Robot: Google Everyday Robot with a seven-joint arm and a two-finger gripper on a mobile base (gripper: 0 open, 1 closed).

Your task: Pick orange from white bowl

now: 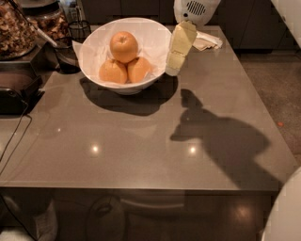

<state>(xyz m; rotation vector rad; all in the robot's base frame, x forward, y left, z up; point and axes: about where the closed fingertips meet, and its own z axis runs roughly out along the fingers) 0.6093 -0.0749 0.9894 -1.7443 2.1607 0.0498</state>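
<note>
The orange [123,46] is deep orange with a small stem dimple. It sits on top of two paler fruits [113,71] [139,68] inside the white bowl [92,46] at the back of the grey table. My gripper [173,69] hangs from its white wrist [195,9] and points down and to the left. It is just outside the bowl's right rim, to the right of the orange and apart from it. It holds nothing.
Dark glass cups [65,55] [79,29] stand left of the bowl. A jar of dry food [14,29] and a black appliance [16,92] sit at the far left. A crumpled napkin [207,41] lies behind the gripper. Floor lies beyond the table's right edge [277,141].
</note>
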